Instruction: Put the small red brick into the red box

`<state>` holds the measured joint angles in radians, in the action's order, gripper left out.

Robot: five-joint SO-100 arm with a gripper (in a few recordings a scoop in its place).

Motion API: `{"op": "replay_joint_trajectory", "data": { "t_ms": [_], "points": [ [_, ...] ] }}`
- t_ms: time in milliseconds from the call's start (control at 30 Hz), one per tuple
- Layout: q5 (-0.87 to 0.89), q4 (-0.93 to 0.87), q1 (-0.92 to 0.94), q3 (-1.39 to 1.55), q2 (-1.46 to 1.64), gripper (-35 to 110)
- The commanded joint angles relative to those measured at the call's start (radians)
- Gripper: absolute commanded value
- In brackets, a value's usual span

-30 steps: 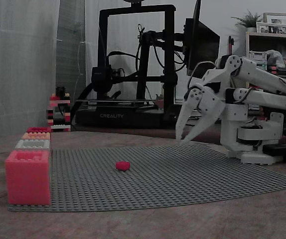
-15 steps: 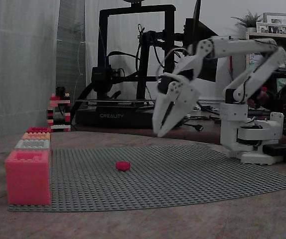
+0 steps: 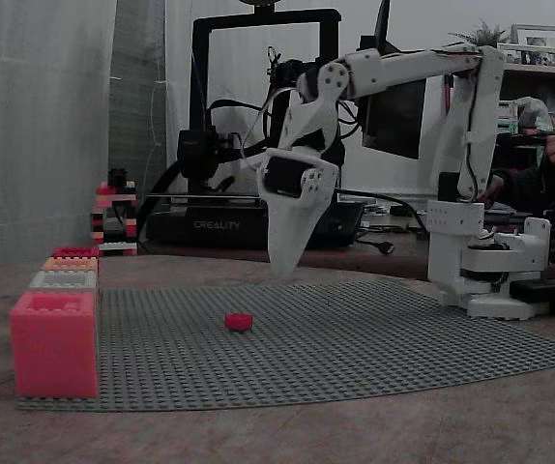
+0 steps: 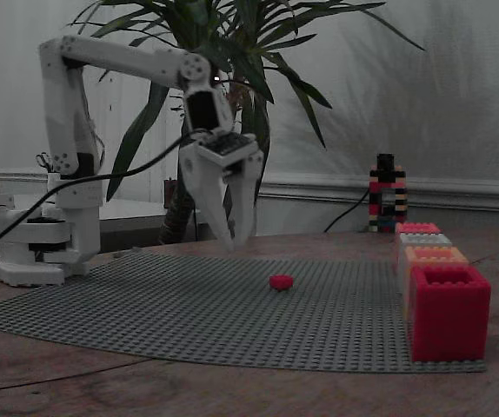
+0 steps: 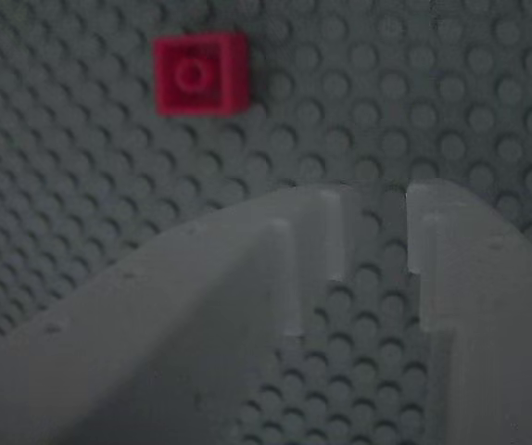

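Red small red brick point(image 3: 239, 321) sits loose on the grey studded baseplate point(image 3: 355, 338), studs down; in the wrist view it is at 11 o'clock of the fingertips point(image 5: 189, 74). Gripper point(image 4: 229, 239) hangs above the plate, clear of the brick, at about 10 o'clock of it in that fixed view, pointing down, jaws a narrow gap apart, nothing between them. Red box point(image 4: 448, 313) stands at the plate's edge, nearest in a row of boxes, well apart from the brick.

The small red brick point(image 5: 200, 73) is showing bright red on the studded grey baseplate point(image 5: 451, 102); the gripper point(image 4: 229, 234) is looking white.
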<state>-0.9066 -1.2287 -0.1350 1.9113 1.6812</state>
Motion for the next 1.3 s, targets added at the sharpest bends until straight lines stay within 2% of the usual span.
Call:
{"op": "replay_joint_trajectory", "data": {
  "t_ms": [0,200,1267],
  "points": [
    [0.008,-0.051,-0.04,-0.16,-0.035,9],
    [0.026,-0.054,-0.04,-0.213,-0.084,16],
    [0.109,0.038,-0.044,-0.35,-0.341,19]
  ]
}}
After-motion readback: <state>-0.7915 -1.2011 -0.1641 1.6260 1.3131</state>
